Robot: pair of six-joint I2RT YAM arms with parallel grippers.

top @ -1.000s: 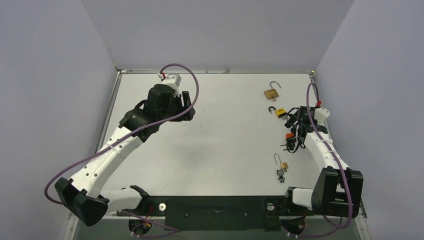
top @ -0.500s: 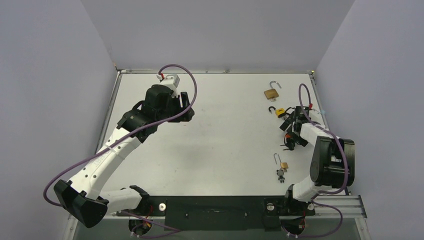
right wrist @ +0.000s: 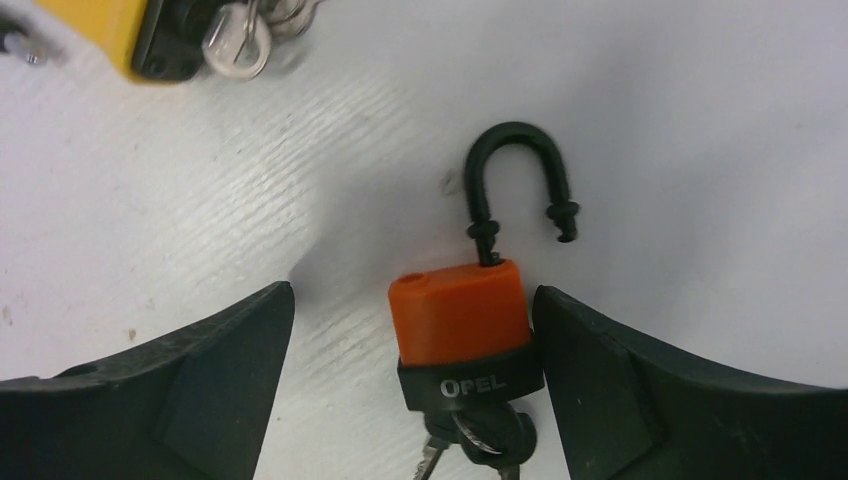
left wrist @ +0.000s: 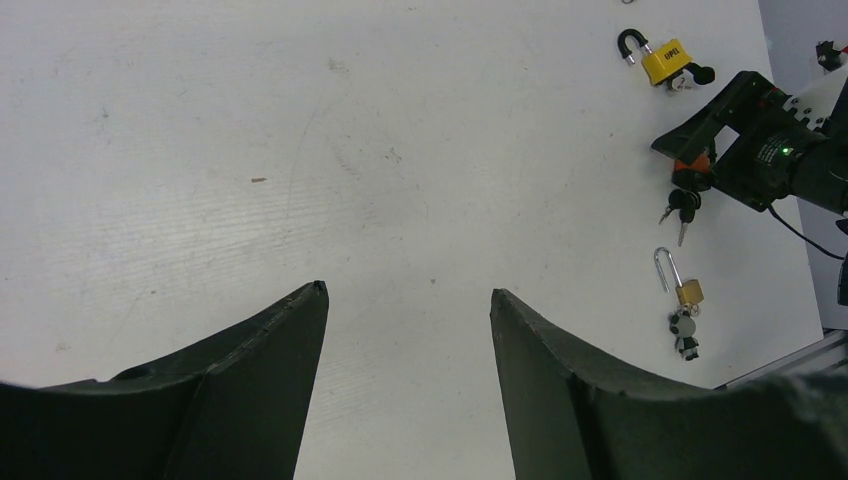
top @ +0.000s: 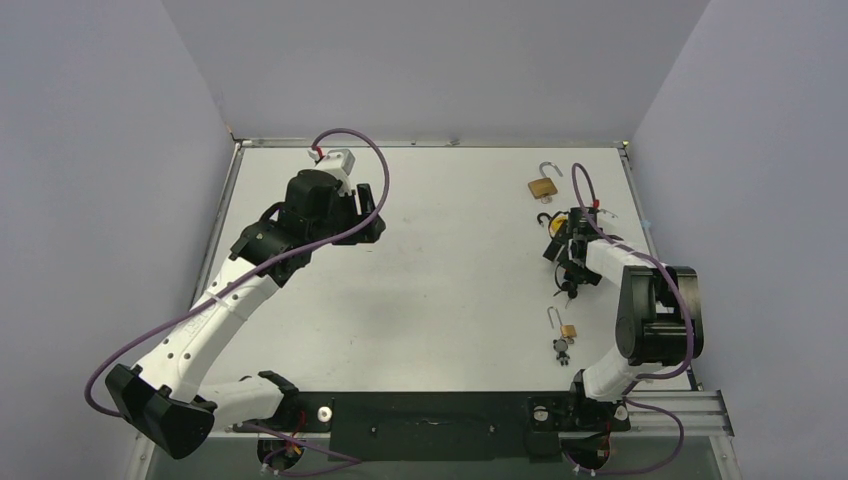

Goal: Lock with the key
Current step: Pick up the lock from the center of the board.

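Well to the left of the orange padlock (right wrist: 460, 310), the left claw (left wrist: 408, 290) is held spread above the worktop (top: 450, 300), with nothing between its fingers. The right claw (right wrist: 412, 290) is spread wide astride the orange padlock, which lies flat on the worktop, its body just beside the right-hand finger; no pinch is seen. The task is judged barely begun: the black shackle (right wrist: 515, 170) stands open, its free end out of the body, and the keys (right wrist: 470, 445) sit at the keyway. Pressing the shackle home and turning the key are left. The long axis runs away from the right wrist, shackle foremost, keys nearest.
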